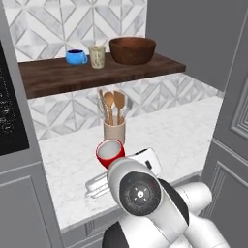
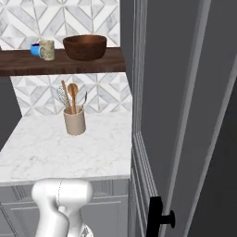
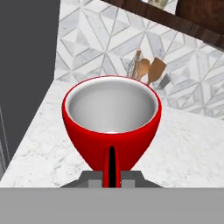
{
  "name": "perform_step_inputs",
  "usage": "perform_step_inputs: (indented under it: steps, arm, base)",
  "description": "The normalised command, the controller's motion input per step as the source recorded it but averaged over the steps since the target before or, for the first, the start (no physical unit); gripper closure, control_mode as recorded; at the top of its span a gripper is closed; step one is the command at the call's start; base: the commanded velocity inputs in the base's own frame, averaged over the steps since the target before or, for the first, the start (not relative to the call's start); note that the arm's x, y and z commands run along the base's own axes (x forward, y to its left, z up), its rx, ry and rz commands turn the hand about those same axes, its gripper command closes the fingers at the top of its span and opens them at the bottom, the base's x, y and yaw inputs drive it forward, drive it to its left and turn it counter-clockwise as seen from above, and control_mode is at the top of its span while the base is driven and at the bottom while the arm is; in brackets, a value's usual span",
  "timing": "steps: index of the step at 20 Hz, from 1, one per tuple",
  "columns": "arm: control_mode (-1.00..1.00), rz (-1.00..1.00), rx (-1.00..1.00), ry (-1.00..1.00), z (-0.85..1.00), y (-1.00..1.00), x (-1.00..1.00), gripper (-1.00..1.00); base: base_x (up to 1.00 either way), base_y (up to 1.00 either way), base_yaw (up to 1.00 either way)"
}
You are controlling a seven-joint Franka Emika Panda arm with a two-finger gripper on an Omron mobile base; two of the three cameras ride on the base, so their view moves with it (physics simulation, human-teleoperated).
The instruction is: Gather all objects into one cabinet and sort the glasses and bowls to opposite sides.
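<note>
My pincer [image 3: 111,175] is clenched on the red cup [image 3: 111,127], holding it tilted above the marble desk [image 1: 184,131], just in front of the utensil crock [image 1: 115,131].

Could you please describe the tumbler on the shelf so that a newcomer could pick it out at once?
Find the dark wooden shelf above the marble counter. The pale beige tumbler stands between a small blue cup and a wide brown bowl, the only mottled piece there.
</note>
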Motion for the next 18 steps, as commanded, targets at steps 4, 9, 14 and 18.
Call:
perform_step_inputs:
  steps: [4, 9, 14, 18]
  arm:
    - [1.0, 0.0, 0.0, 0.0, 0.0, 0.0, 0.0, 1.0]
    - [1.0, 0.0, 0.0, 0.0, 0.0, 0.0, 0.0, 1.0]
    - [1.0, 0.0, 0.0, 0.0, 0.0, 0.0, 0.0, 1.0]
    - [-1.0, 0.0, 0.0, 0.0, 0.0, 0.0, 0.0, 1.0]
  base:
    - [-0.3, 0.0, 0.32]
    - [-0.03, 0.0, 0.11]
    - [0.0, 0.0, 0.01]
    - [0.0, 0.0, 0.01]
